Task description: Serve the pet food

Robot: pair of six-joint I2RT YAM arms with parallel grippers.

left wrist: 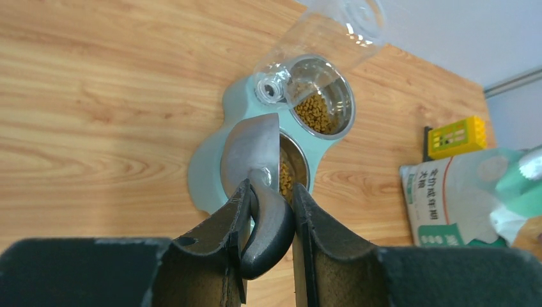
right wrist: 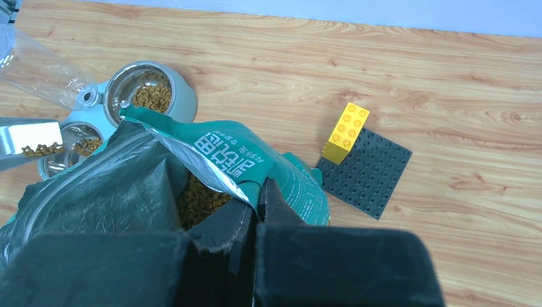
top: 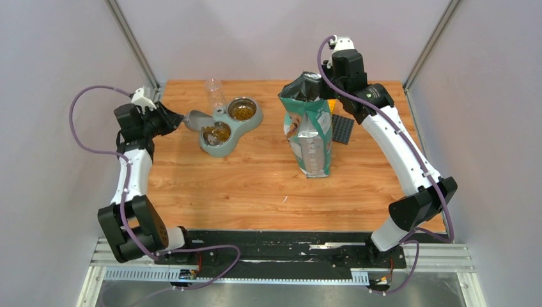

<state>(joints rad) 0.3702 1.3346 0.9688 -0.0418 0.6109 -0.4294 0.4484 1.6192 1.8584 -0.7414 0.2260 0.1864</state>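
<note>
We see the L pincer (left wrist: 271, 192) closed narrow on the handle of the scoop (left wrist: 252, 150). The scoop tilts over the feeder's (left wrist: 204, 173) bowl nearer the arm bases. Pet food (left wrist: 316, 112) lies in both feeder bowls, w/ a few pellets at the scoop lip and more inside the bag (right wrist: 224, 150). The R pincer (right wrist: 255, 192) is pinched tight on the bag's top rim. The bag stands upright on the counter (top: 255, 185), right of the feeder. A clear bottle (left wrist: 326, 32) plugs into the feeder betw. the bowls, leaning away. Further right of the feeder, past the bag, lies a dark stud plate (right wrist: 365, 173) w/ a yellow brick (right wrist: 346, 131) touching its edge.
</note>
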